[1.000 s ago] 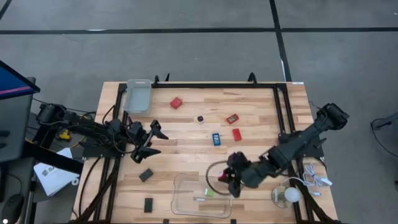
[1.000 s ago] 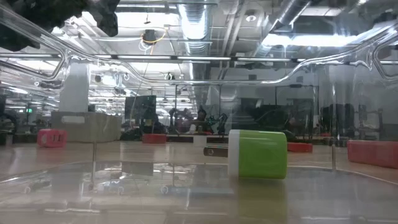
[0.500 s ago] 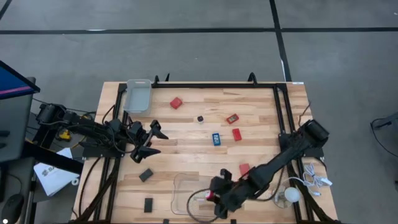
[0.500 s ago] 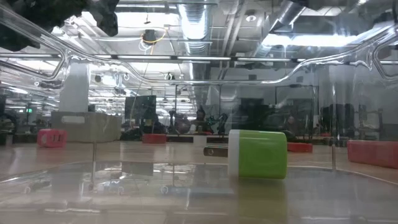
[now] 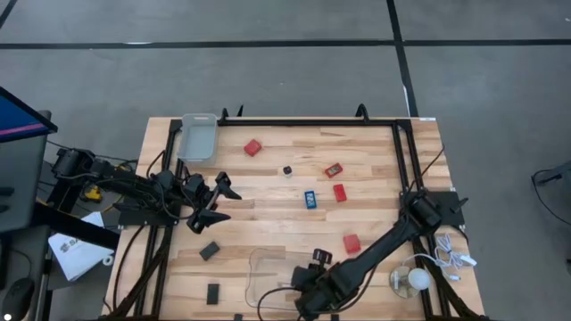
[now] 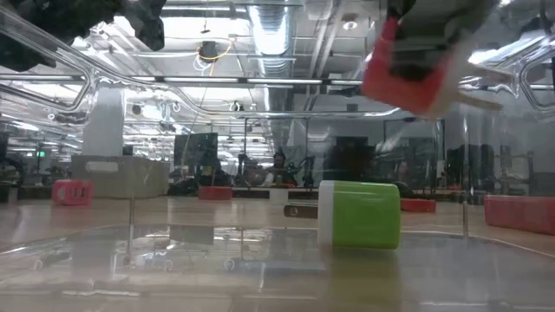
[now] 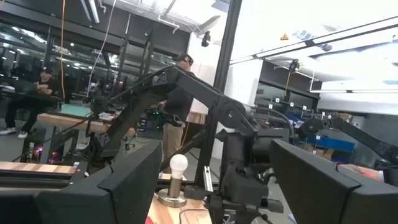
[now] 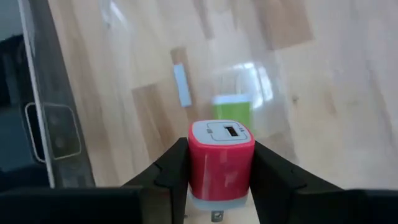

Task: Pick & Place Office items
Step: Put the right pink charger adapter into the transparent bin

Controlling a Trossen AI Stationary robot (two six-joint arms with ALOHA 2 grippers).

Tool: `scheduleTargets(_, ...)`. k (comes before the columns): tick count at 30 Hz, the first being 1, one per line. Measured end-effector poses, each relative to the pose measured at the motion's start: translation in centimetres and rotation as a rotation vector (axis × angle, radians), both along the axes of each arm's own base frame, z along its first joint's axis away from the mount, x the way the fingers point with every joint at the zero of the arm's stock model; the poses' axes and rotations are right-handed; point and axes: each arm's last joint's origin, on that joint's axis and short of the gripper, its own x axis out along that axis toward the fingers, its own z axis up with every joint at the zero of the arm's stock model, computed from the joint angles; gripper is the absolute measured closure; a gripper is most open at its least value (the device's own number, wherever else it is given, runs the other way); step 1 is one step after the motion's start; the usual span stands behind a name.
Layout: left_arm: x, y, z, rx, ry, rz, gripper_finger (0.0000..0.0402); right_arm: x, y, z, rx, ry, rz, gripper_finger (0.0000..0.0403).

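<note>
My right gripper (image 5: pixel 306 285) hangs over the clear tray (image 5: pixel 254 267) near the table's near edge, shut on a red block with a white, slotted end face (image 8: pixel 221 152). In the low view the red block (image 6: pixel 406 65) hangs high above the tray floor. A green piece (image 8: pixel 231 109) and a white strip (image 8: pixel 182 84) lie in the tray; the green piece (image 6: pixel 359 215) rests on its side. My left gripper (image 5: pixel 215 201) waits open at the table's left side. More red blocks (image 5: pixel 351 242), a blue piece (image 5: pixel 310 199) and black rectangles (image 5: pixel 210 251) lie flat on the wood. My right gripper pinches the red block between its two fingers, one on each side face (image 8: pixel 200 163). The fingers come from above, slanting down toward the tray. The block is lifted clear, its white end face (image 8: pixel 222 131) turned toward the wrist.
A grey bin (image 5: pixel 198 135) stands at the far left corner. A white bulb with cable (image 5: pixel 409 281) sits near the right near corner. Red blocks (image 5: pixel 252 147), (image 5: pixel 336 181) and a dark bit (image 5: pixel 287 170) lie mid-table. People show in the room beyond.
My right gripper, still shut on the red block, has swung toward the near edge and the left, from beside the clear tray to above it. It has come down, so the block now shows at the top of the low view. The arm has uncovered another red block.
</note>
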Motion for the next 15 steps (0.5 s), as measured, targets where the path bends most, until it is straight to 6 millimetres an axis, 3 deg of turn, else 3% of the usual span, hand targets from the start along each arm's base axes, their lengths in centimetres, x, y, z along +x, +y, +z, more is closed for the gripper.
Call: scheduleTargets(15, 0.00, 0.00, 0.00, 0.000, 0.000, 0.000, 0.0105, -0.20, -0.63, -0.17, 0.032, 0.099, 0.007, 0.0280)
